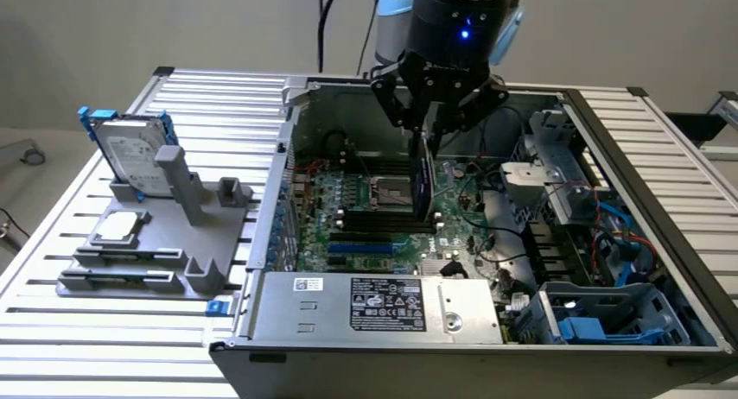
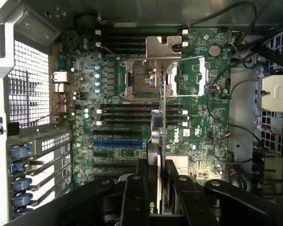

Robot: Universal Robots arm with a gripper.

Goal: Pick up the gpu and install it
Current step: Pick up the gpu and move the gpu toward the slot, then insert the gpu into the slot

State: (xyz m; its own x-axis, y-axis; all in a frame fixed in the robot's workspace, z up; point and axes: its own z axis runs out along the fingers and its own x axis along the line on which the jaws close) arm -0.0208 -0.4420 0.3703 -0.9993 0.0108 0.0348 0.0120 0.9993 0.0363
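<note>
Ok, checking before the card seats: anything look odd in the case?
Only the processor socket: its metal cover plate looks flipped open. The gpu hangs on edge in the jaws, over the motherboard.

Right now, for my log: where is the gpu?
The gpu hangs edge-on in the gripper inside the case, above the motherboard, at the exterior view's right of the CPU socket.

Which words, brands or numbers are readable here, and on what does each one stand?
"DELL": white letters on the motherboard, beside the gpu.
Black label on the silver box: too small to read.
White sticker beside it: too small to read.
Hard drive label: too small to read.
</note>
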